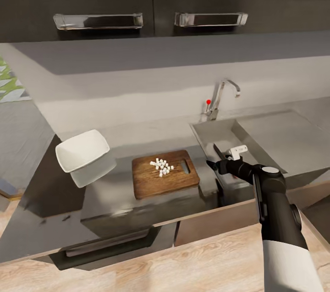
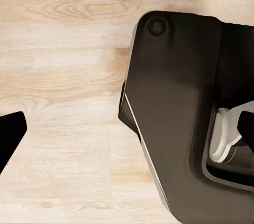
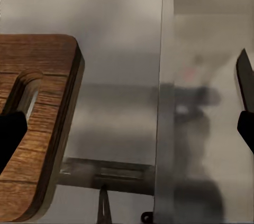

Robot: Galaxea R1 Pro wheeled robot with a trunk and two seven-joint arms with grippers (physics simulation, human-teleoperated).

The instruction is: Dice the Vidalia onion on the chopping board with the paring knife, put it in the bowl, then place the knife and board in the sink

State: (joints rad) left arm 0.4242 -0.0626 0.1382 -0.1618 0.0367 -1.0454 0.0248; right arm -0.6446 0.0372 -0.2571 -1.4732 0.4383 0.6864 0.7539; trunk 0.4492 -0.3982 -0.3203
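The dark wooden chopping board [image 1: 151, 182] lies on the grey countertop [image 1: 119, 200], with several small white pieces of diced onion [image 1: 161, 167] near its middle. The white square bowl [image 1: 82, 151] stands to its left. My right gripper [image 1: 215, 157] hangs open over the front left rim of the steel sink [image 1: 256, 140]. The right wrist view has its fingers [image 3: 10, 134] wide apart, the board's slotted end [image 3: 37, 123] on one side and the sink wall [image 3: 206, 129] on the other. A slim pointed tip [image 3: 103, 205] shows between them; I cannot tell whether it is the paring knife. My left gripper [image 2: 127, 129] is open.
A curved chrome tap [image 1: 222, 95] with a red knob [image 1: 208, 101] stands behind the sink. Dark upper cabinets with metal handles [image 1: 98, 20] hang above. The left wrist view looks at light wooden floor [image 2: 63, 49] and a black part of my own body [image 2: 180, 118].
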